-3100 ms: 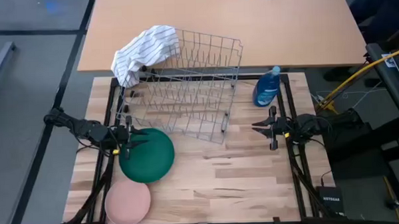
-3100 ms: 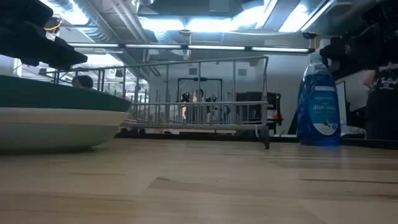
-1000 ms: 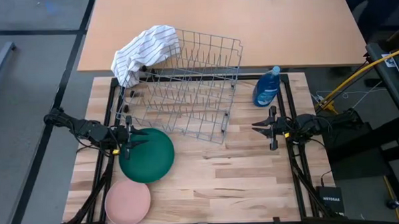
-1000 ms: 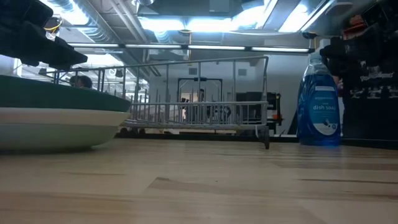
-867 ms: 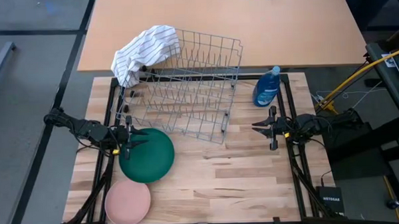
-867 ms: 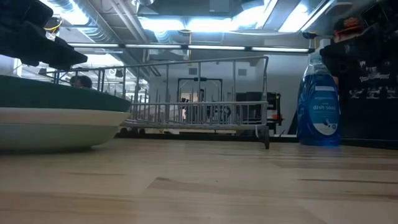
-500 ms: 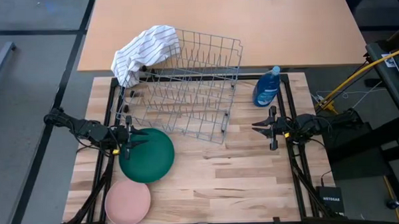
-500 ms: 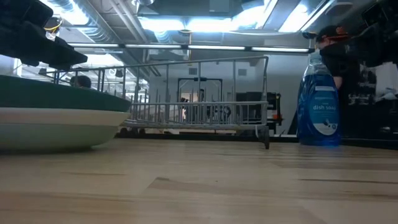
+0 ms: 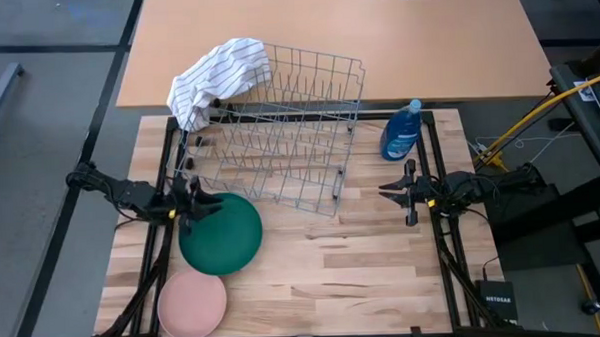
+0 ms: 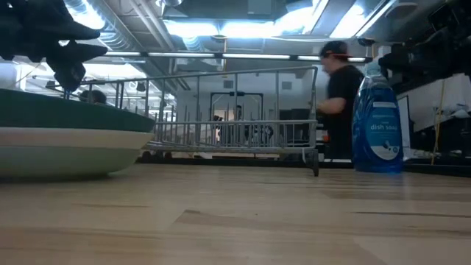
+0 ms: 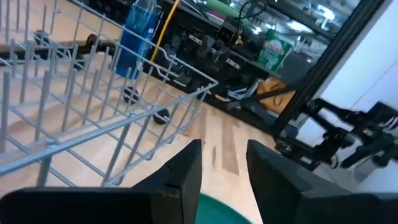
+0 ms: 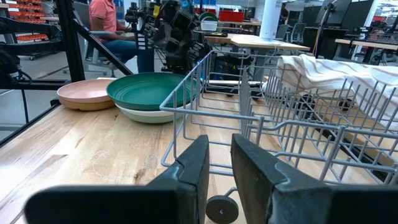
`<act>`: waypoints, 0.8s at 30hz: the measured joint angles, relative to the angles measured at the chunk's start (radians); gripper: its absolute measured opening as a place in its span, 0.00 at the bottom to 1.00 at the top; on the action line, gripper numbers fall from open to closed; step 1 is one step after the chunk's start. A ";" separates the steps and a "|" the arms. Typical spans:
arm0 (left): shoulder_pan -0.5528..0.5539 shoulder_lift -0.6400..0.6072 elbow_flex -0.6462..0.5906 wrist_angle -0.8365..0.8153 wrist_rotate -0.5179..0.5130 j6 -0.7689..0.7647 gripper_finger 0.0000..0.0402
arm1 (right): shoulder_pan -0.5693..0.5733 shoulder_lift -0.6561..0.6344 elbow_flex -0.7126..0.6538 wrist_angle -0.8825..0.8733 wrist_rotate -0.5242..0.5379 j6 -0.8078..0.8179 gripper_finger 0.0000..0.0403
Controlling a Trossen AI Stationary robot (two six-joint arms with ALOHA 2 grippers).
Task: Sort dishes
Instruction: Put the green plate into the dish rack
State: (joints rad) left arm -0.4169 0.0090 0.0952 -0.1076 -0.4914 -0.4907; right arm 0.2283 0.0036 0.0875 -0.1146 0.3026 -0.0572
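Note:
A large dark green plate (image 9: 222, 234) sits stacked on a pale plate (image 10: 66, 151) at the table's left. A pink plate (image 9: 192, 304) lies near the front left corner. The tan-brown plate shows under the pink plate. My left gripper (image 9: 201, 205) hovers open over the green plate's far left rim; the left wrist view (image 11: 224, 146) shows that rim (image 11: 214, 213) below the fingers. My right gripper (image 9: 393, 192) waits open at the table's right, pointing toward the rack (image 12: 219, 140).
A wire dish rack (image 9: 274, 139) stands at the far middle, with a striped white cloth (image 9: 217, 76) draped over its far left corner. A blue soap bottle (image 9: 402, 132) stands right of the rack. A person (image 10: 338, 96) walks in the room behind.
My left gripper has turned about its wrist and risen a little over the green plate's far left rim. The plates have not moved. The person behind the table has walked leftward past the blue bottle.

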 joint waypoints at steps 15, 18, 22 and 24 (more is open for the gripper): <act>-0.002 0.000 0.130 -0.223 0.425 -0.359 0.29 | 0.000 0.000 0.000 0.000 0.000 0.000 0.18; -0.002 0.000 0.226 -0.437 0.436 -0.392 0.26 | 0.000 0.000 0.000 0.000 0.000 0.000 0.18; -0.001 0.000 0.346 -0.661 0.435 -0.454 0.21 | 0.000 0.000 0.000 0.000 0.000 0.000 0.18; -0.001 0.000 0.392 -0.737 0.430 -0.480 0.19 | 0.000 0.000 0.000 0.000 0.000 0.000 0.18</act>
State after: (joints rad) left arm -0.4183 0.0094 0.4870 -0.8444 -0.0614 -0.9709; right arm 0.2283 0.0036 0.0875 -0.1150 0.3027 -0.0570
